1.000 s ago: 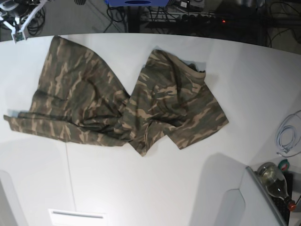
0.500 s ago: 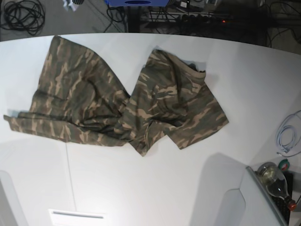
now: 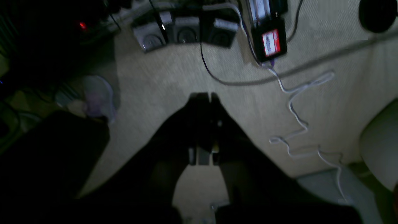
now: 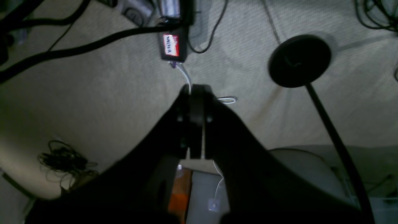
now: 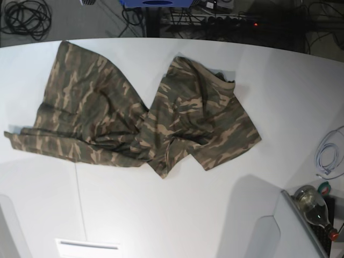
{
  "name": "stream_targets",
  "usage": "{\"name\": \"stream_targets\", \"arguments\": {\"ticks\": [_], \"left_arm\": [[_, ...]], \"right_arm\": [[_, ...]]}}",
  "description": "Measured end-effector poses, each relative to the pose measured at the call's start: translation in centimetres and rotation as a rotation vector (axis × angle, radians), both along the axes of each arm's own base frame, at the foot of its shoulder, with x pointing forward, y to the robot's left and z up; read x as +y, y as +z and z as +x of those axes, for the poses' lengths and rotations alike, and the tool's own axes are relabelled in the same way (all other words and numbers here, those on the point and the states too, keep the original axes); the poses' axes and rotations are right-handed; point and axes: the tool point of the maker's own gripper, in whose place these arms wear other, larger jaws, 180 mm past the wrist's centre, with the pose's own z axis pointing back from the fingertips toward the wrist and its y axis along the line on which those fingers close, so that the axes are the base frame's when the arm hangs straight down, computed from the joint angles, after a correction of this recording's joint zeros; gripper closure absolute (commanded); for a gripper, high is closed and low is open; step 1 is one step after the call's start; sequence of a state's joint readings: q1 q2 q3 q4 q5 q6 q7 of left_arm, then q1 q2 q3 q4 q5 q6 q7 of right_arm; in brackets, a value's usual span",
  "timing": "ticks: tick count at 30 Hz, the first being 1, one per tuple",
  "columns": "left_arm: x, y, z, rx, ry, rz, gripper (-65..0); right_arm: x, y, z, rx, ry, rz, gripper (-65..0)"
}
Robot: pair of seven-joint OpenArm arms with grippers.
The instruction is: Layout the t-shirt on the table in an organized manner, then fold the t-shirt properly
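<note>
White bench [image 5: 177, 215], base view: camouflage t-shirt [image 5: 134, 115] bunched and twisted mid-bench, spread toward far left corner, collar facing far edge; bottle [image 5: 314, 209] off near right corner.
Left wrist view: left end effector [image 3: 203, 96] closed, empty, above carpeted floor [image 3: 161, 77].
Right wrist view: right end effector [image 4: 195, 90] closed, empty, over floor cables [image 4: 62, 51].

Premises appear to be a robotics lab or workroom. A large white table [image 5: 177, 215] stands over carpeted floor [image 4: 93, 102]. Below the right gripper [image 4: 196, 93] lie loose cables [image 4: 62, 158], a labelled power adapter [image 4: 172, 46] and a round stand base [image 4: 298, 60]; a power strip [image 3: 183, 32] lies beyond the left gripper [image 3: 203, 96].
</note>
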State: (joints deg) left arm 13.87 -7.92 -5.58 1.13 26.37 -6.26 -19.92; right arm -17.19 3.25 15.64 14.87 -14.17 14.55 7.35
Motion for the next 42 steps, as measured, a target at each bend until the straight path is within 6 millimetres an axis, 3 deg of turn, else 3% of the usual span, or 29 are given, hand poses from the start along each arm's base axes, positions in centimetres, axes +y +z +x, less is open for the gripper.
{"name": "stream_targets", "arguments": {"ticks": [5, 9, 11, 13, 17, 19, 22, 24, 30, 33, 39, 42], "left_arm": [[0.0, 0.1, -0.4, 0.007, -0.002, -0.001, 0.0], [-0.1, 0.2, -1.9, 0.054, -0.007, 0.005, 0.0], [-0.8, -0.2, -0.8, 0.049, -0.005, -0.001, 0.0], [-2.0, -0.8, 2.6, -0.003, 0.0, -0.018, 0.0], [-5.9, -1.4, 13.5, -0.191, 0.011, -0.085, 0.0], [-7.4, -1.2, 17.6, -0.251, 0.007, -0.107, 0.0], [-8.9, -0.8, 21.1, -0.298, 0.005, -0.128, 0.0], [-9.4, -0.7, 22.2, -0.293, -0.002, -0.128, 0.0], [-9.4, -0.7, 22.0, -0.289, -0.006, -0.128, 0.0], [-9.0, -0.8, 20.1, -0.295, 0.009, -0.135, 0.0], [-7.5, -1.5, 8.7, -0.103, 0.013, -0.105, 0.0], [-8.1, -1.2, 5.2, -0.054, 0.019, -0.115, 0.0]], "right_arm": [[-0.4, -0.1, 0.6, -0.013, 0.001, -0.006, -0.8], [-0.3, -0.1, 0.4, -0.008, 0.001, -0.004, -0.8], [-0.3, -0.1, 0.5, -0.009, 0.001, -0.004, -0.9], [-0.3, -0.1, 0.7, -0.013, 0.001, -0.004, -0.9], [0.1, -0.3, 1.8, -0.031, -0.003, 0.001, -0.9], [0.1, -0.3, 2.6, -0.041, 0.001, 0.002, -1.1], [0.1, -0.4, 2.9, -0.048, -0.001, 0.001, -1.1], [0.4, -0.4, 2.6, -0.04, -0.001, 0.005, -1.1], [1.2, -0.4, 2.5, -0.04, -0.006, 0.017, -1.1], [1.1, -0.4, 2.5, -0.04, -0.006, 0.016, -1.1], [1.3, -0.5, 3.3, -0.052, -0.008, 0.018, -1.1], [1.3, -0.5, 3.9, -0.063, -0.009, 0.019, -1.2]]}}
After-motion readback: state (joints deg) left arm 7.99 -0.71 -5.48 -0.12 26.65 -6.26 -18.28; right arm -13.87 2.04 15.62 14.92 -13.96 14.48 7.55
